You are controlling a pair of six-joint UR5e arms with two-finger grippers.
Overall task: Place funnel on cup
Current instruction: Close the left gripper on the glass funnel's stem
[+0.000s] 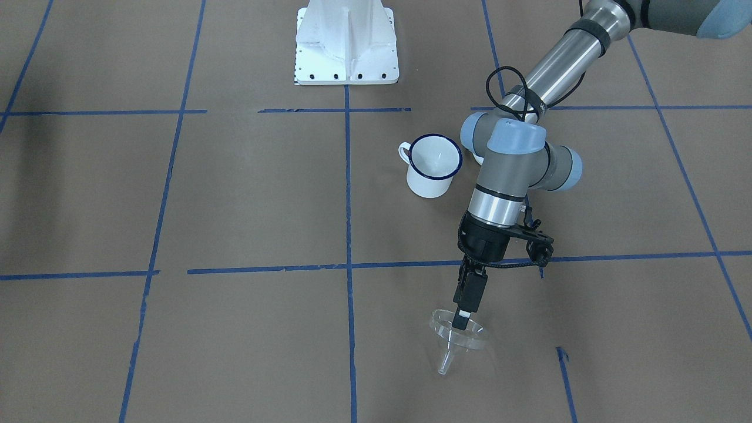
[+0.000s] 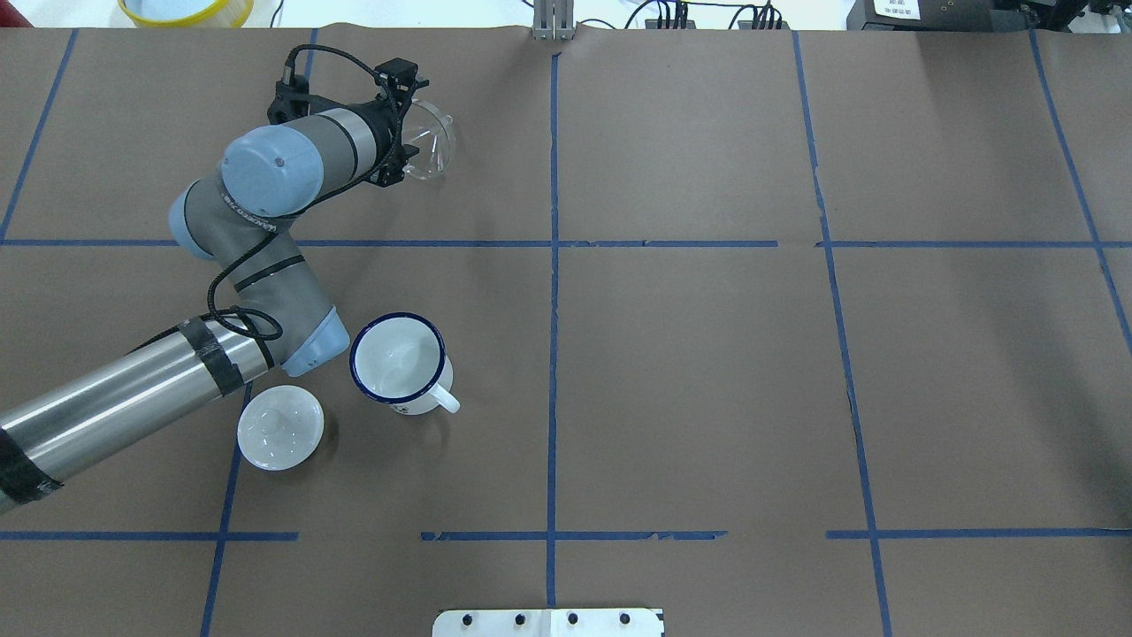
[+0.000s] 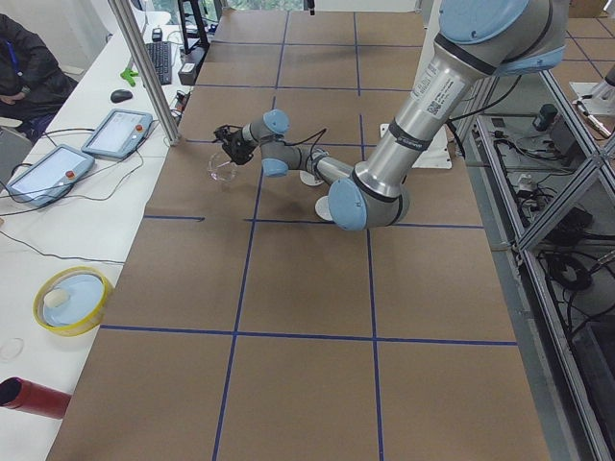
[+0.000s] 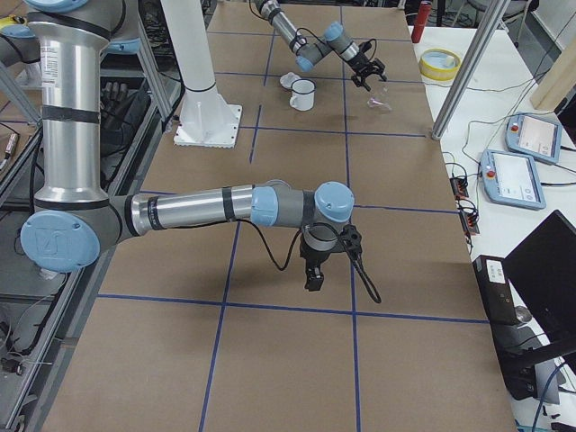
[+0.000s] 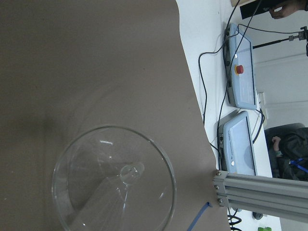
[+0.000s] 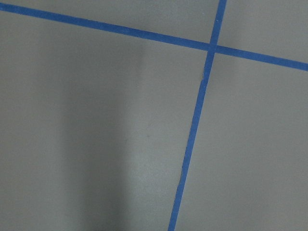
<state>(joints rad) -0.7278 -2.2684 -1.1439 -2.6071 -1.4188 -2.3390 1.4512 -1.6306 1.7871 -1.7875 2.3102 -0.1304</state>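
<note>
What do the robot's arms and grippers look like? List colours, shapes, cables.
The left arm and right arm match: silver tubes, grey joints, pale blue caps. Black tape bands and a looping black cable show on the left arm. The left gripper and right gripper are black.

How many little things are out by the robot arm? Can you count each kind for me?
funnel: 1
cup: 1
bowl: 1
Total: 3
</note>
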